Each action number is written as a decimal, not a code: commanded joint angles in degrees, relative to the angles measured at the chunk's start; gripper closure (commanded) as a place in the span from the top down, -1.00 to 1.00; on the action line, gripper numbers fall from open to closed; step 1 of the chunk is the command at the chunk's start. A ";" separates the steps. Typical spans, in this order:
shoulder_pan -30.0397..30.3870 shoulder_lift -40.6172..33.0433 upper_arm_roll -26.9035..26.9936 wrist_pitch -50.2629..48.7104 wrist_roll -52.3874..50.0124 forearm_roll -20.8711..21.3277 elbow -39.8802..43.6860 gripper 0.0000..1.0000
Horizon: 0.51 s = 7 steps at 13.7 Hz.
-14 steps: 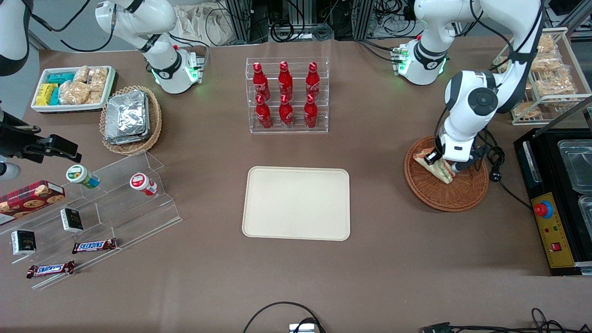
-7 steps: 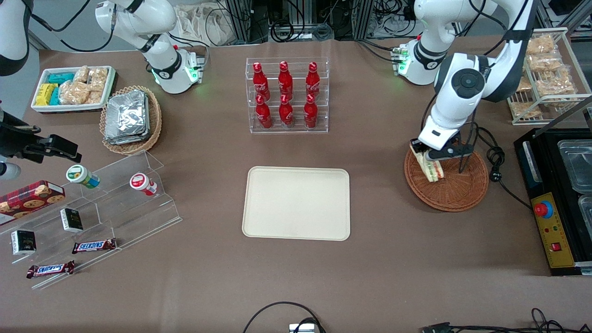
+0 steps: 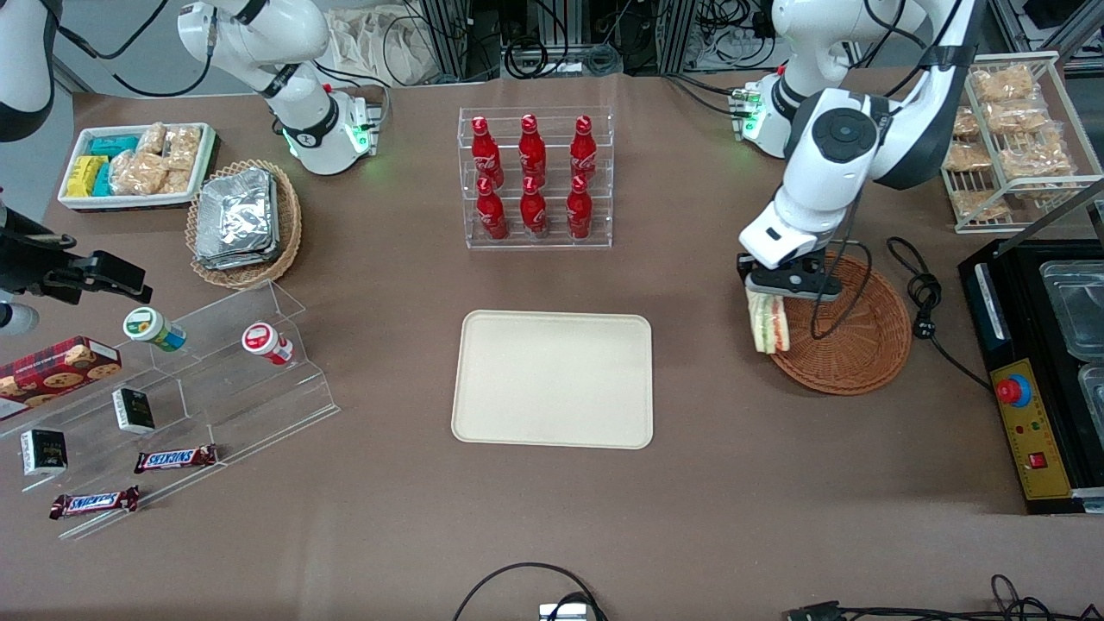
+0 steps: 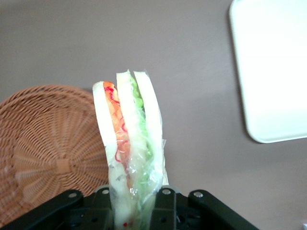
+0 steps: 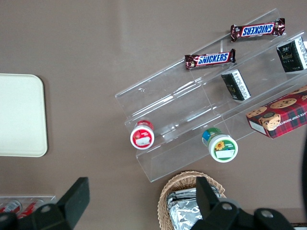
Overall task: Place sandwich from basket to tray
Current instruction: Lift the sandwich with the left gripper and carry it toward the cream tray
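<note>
My left arm's gripper (image 3: 770, 297) is shut on the sandwich (image 3: 768, 324), a wrapped white-bread wedge with orange, green and red filling. It hangs from the fingers above the rim of the reddish-brown wicker basket (image 3: 849, 345), at the side facing the tray. In the left wrist view the sandwich (image 4: 128, 143) stands between the gripper's (image 4: 134, 201) black fingers, with the basket (image 4: 48, 148) beside it and a corner of the tray (image 4: 268, 72) showing. The cream-beige tray (image 3: 553, 379) lies flat mid-table, with nothing on it.
A clear rack of red bottles (image 3: 535, 177) stands farther from the front camera than the tray. A black machine (image 3: 1035, 371) and a wire rack of snack bags (image 3: 1009, 138) are at the working arm's end. A black cable (image 3: 918, 297) lies beside the basket.
The gripper has lifted the sandwich out of the basket and carried it toward the tray, from over the basket's middle to its rim. The sandwich now hangs more upright.
</note>
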 commanded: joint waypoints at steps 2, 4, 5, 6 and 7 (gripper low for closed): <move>-2.16 10.35 -1.95 -5.25 0.91 -2.08 12.13 -0.77; -2.78 14.75 -2.48 -10.34 -0.93 -2.62 18.37 -0.77; -3.22 16.43 -2.66 -12.02 -2.07 -2.62 20.58 -0.76; -4.09 17.75 -2.57 -12.13 -3.47 -2.62 21.73 -0.76; -5.14 18.89 -2.57 -12.04 -4.62 -2.53 22.79 -0.68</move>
